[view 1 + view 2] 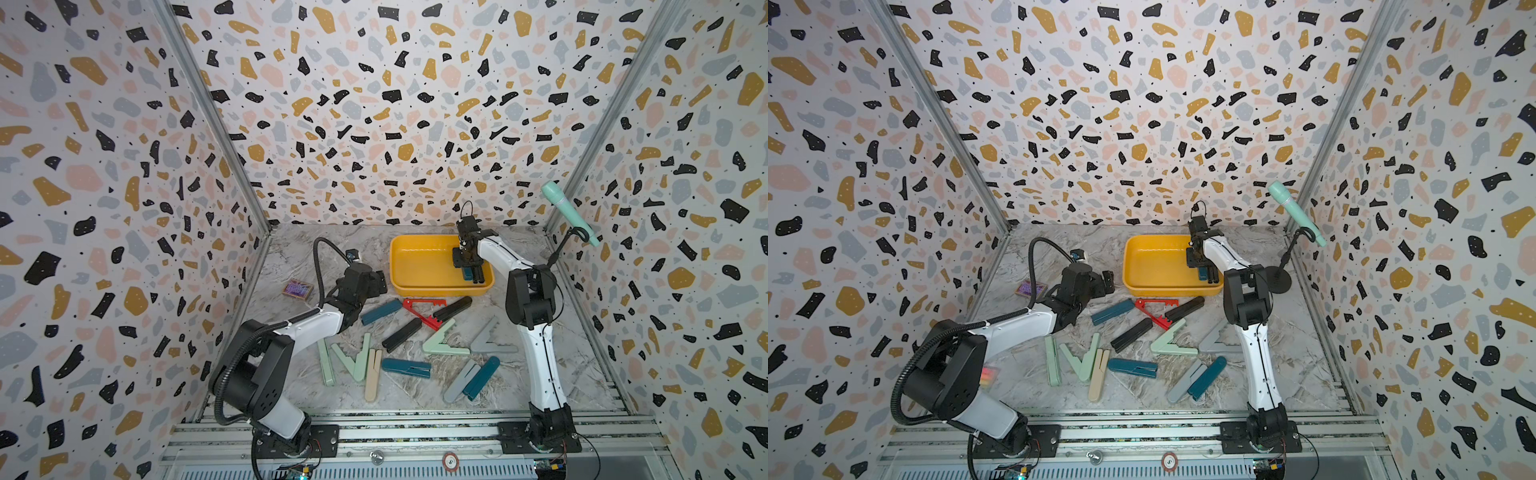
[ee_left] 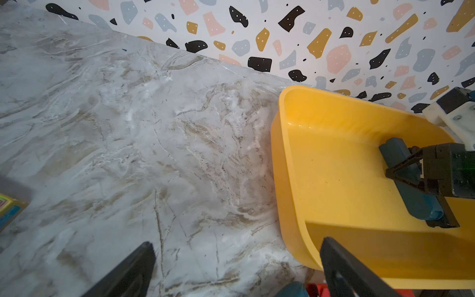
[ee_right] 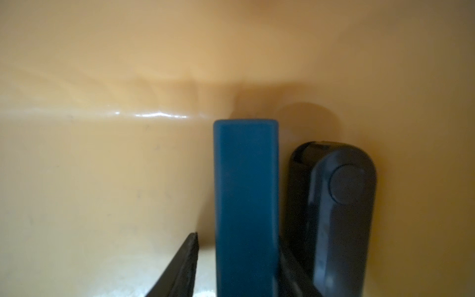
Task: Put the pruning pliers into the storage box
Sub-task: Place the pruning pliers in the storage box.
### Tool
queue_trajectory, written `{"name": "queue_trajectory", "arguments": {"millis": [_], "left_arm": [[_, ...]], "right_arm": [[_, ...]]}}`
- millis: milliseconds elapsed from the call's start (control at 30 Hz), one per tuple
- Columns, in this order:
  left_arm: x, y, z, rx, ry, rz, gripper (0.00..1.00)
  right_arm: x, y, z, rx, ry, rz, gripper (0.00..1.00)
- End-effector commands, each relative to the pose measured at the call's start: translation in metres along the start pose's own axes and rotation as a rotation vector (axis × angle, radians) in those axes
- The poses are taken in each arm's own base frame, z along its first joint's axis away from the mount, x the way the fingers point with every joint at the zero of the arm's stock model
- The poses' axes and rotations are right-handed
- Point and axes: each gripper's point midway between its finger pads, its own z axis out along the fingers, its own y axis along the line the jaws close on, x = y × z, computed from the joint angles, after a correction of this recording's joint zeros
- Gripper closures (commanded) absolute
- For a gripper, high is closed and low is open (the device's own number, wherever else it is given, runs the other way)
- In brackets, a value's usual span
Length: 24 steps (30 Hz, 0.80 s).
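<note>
The yellow storage box (image 1: 415, 245) stands at the back of the table. My right gripper (image 1: 471, 274) reaches down into its right end. A dark teal pruning pliers (image 3: 246, 180) lies between its jaws, which stand open: a gap shows beside one finger (image 3: 185, 257). A black pliers (image 3: 341, 205) lies right beside it in the box. Several more pliers lie loose in front of the box, among them a red one (image 1: 422, 309), a black one (image 1: 401, 334) and a mint one (image 1: 442, 338). My left gripper (image 1: 380, 282) hovers open and empty just left of the box.
A small purple card box (image 1: 297, 289) lies at the left, behind my left arm. A mint microphone (image 1: 571, 214) on a black stand (image 1: 1277, 280) stands at the right wall. A pack of coloured markers (image 2: 7, 208) lies by the left arm. Walls close in three sides.
</note>
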Motion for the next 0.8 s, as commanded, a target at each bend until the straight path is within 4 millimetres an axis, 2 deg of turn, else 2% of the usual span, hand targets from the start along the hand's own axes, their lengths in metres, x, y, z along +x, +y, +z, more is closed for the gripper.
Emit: {"name": "queue_trajectory", "arguments": {"millis": [0,267,667,767], "left_arm": [[-0.022,-0.005,-0.006,0.012,-0.052,-0.012,0.0],[-0.024,-0.005,-0.009,0.015,-0.06,-0.018,0.0],[-0.02,-0.001,-0.021,0.014,-0.066,0.041,0.0],[-0.001,-0.001,-0.022,0.028,-0.006,0.12,0.01]], "right_arm": [[-0.014,-0.002,-0.021,-0.007,-0.029,0.008,0.53],[-0.039,0.001,-0.059,-0.043,-0.116,0.028,0.45],[-0.067,0.005,-0.129,-0.116,-0.269,0.038,0.37],[-0.067,0.004,-0.14,-0.125,-0.291,0.045,0.36]]}}
